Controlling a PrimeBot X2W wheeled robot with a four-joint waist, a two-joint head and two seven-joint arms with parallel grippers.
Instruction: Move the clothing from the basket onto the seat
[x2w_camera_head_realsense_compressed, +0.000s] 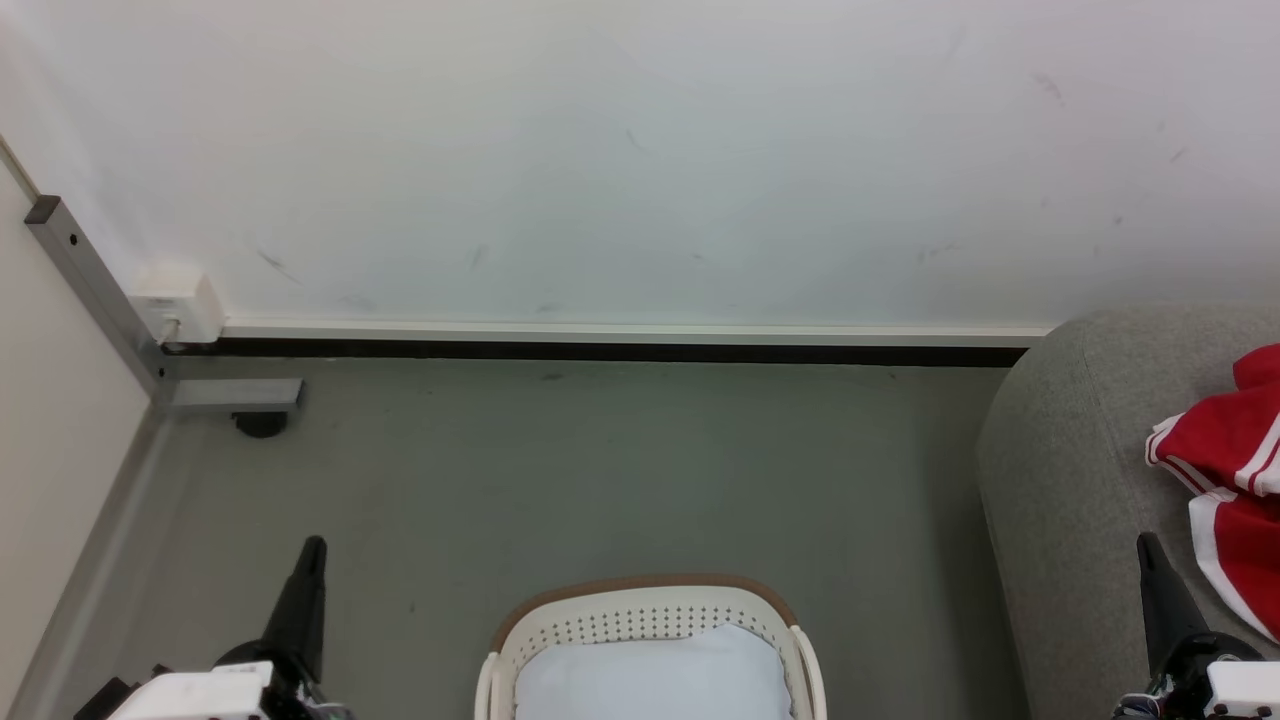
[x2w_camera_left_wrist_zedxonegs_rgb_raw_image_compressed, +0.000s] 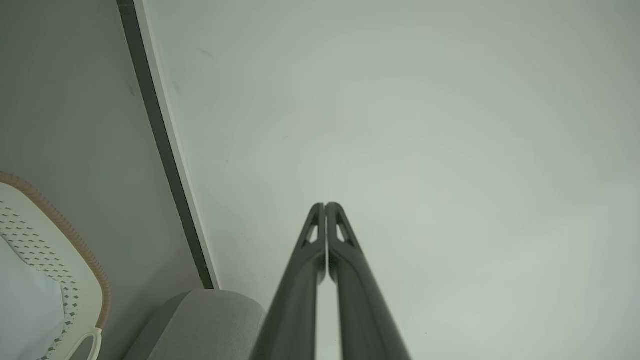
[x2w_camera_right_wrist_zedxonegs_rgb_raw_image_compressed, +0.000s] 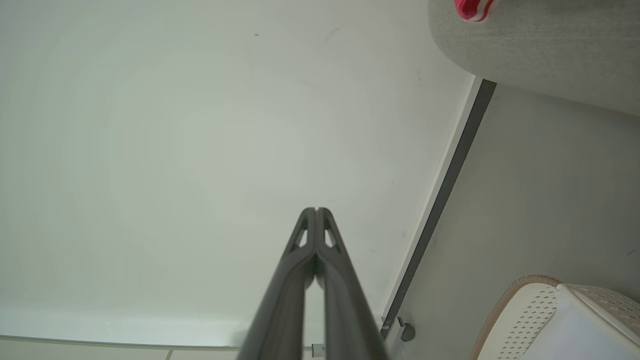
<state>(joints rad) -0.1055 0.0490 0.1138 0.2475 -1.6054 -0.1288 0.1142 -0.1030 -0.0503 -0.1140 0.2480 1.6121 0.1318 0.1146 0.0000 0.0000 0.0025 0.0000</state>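
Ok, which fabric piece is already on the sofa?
The red clothing with white stripes, lying on the sofa at right. The pale blue-white piece lies in the basket instead.

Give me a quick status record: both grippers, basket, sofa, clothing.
left gripper: shut, empty, low on the robot's left
right gripper: shut, empty, low on the robot's right
basket: on the floor, front centre between the grippers, partly cut off at the bottom of the head view
basket contents: a pale cloth in the visible part
sofa: grey, to the right of the basket
clothing: red and white, lying on the sofa at the right edge of the head view
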